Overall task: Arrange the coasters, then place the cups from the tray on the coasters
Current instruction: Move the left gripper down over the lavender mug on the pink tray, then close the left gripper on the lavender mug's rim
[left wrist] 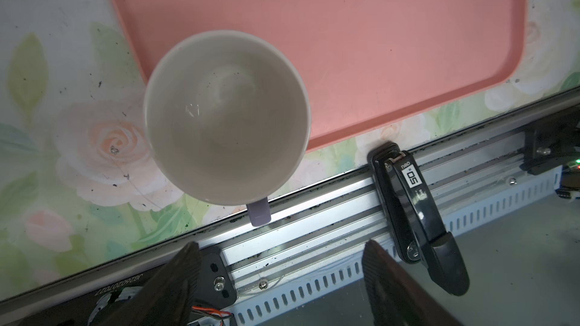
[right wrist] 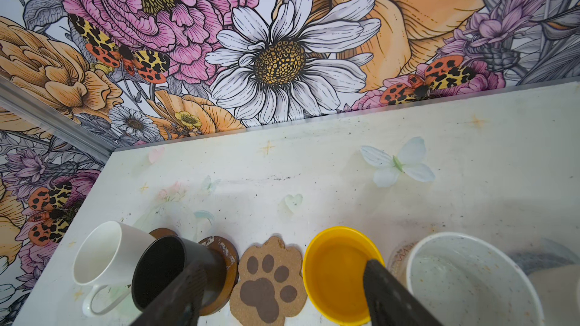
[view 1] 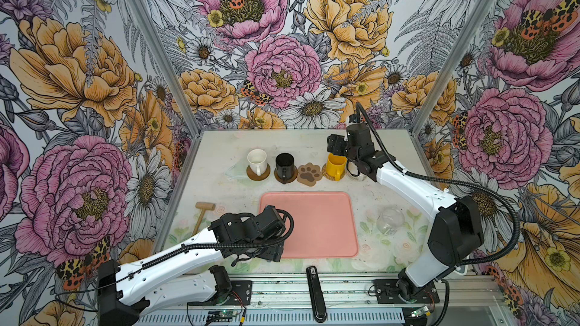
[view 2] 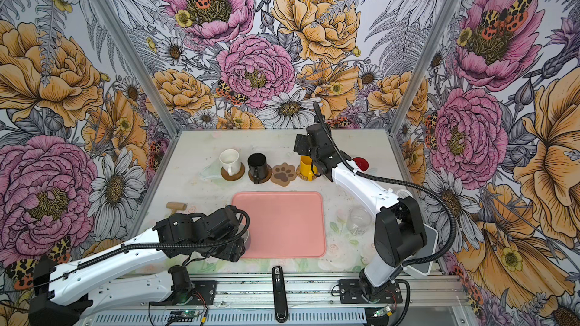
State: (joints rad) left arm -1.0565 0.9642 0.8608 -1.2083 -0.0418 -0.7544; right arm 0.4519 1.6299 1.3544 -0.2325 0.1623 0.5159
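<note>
A white cup (view 1: 257, 160) and a black cup (view 1: 284, 164) each stand on a brown coaster (view 1: 258, 173) at the back. Beside them lies the bare paw coaster (view 1: 309, 174). The yellow cup (view 1: 335, 166) sits on a golden woven coaster (view 1: 326, 174). My right gripper (right wrist: 284, 277) hangs open near the yellow cup, holding nothing. A speckled cup (right wrist: 464, 277) stands beyond the yellow one, and a red-lined cup (view 2: 360, 163) is further right. The lavender cup (left wrist: 226, 117) stands at a front corner of the pink tray (view 1: 317, 224). My left gripper (left wrist: 279, 255) is open just short of its handle.
A wooden mallet (view 1: 204, 211) lies left of the tray and a clear glass jar (view 1: 390, 220) stands to its right. A black stapler-like tool (view 1: 315, 293) rests on the front rail. A white lidded cup (view 2: 403, 193) shows behind the right arm.
</note>
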